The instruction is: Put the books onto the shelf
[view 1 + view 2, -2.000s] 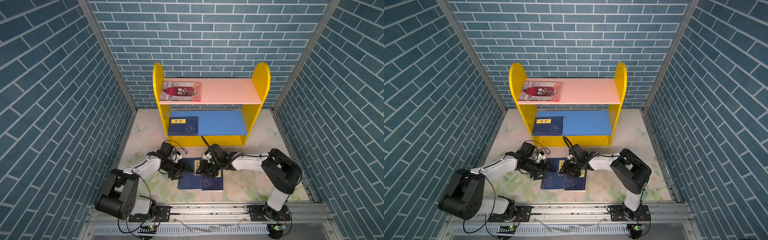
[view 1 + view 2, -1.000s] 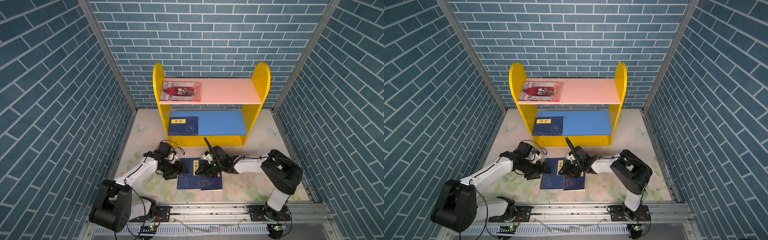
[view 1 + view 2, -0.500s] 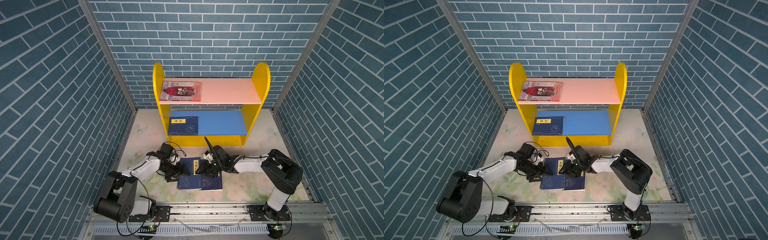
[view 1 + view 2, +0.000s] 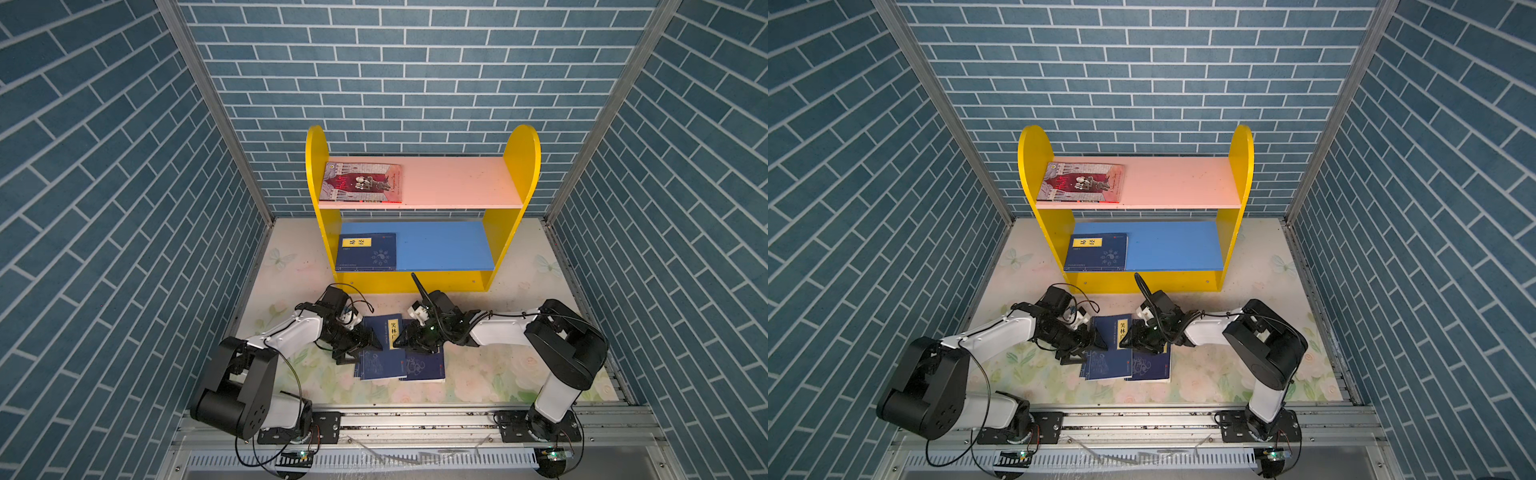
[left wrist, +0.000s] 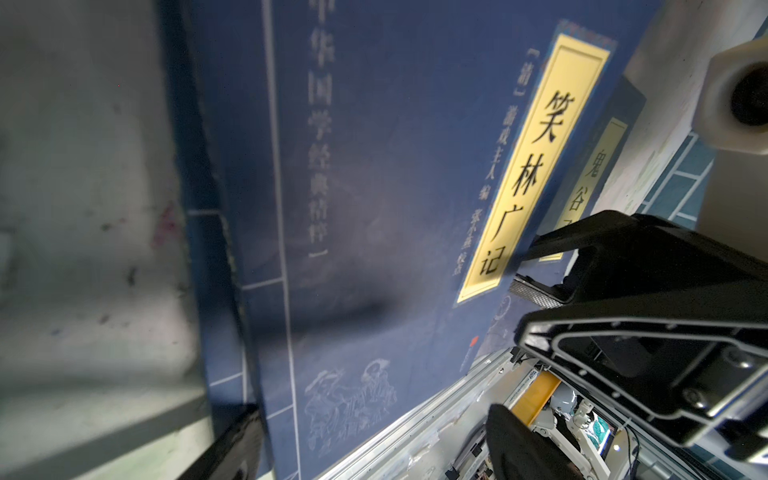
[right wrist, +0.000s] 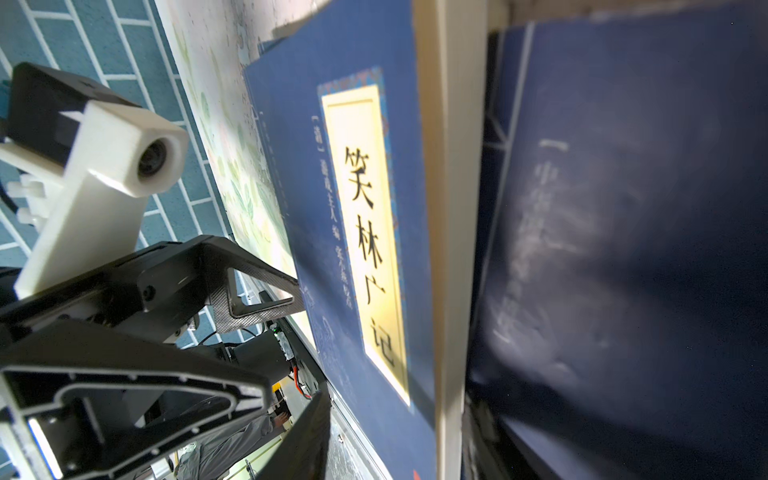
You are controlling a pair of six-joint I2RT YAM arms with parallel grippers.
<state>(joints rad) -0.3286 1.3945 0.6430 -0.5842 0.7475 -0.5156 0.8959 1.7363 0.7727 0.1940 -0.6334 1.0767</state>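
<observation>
Navy card with a yellow label marks the book in hand: in both top views the top navy book (image 4: 384,328) is seen lying partly over a neighbouring navy book (image 4: 426,365) on the floral mat (image 4: 478,374), at the near side and apart from the shelf (image 4: 521,166) at the far side. On that shelf a red-covered book (image 4: 360,183) is laid at the left of the pink board (image 4: 457,183), and a shelved navy book (image 4: 365,251) at the left of the blue board (image 4: 444,245). The left gripper (image 4: 368,338) is set at the top book's left edge and the right gripper (image 4: 401,340) at its right edge. In the left wrist view the cover is shown smooth and flat, and the right gripper's fingers (image 5: 644,241) are seen part way apart at the fore edge; whether that edge is pinched cannot be told. In the right wrist view the left gripper's fingers (image 6: 220,303) are seen spread wide and released, with one tip just beside the spine. The book is judged light, thin, bendy and rather slick. It is best taken at the middle of the spine or fore edge, once that edge is raised, so that sagging is limited.
</observation>
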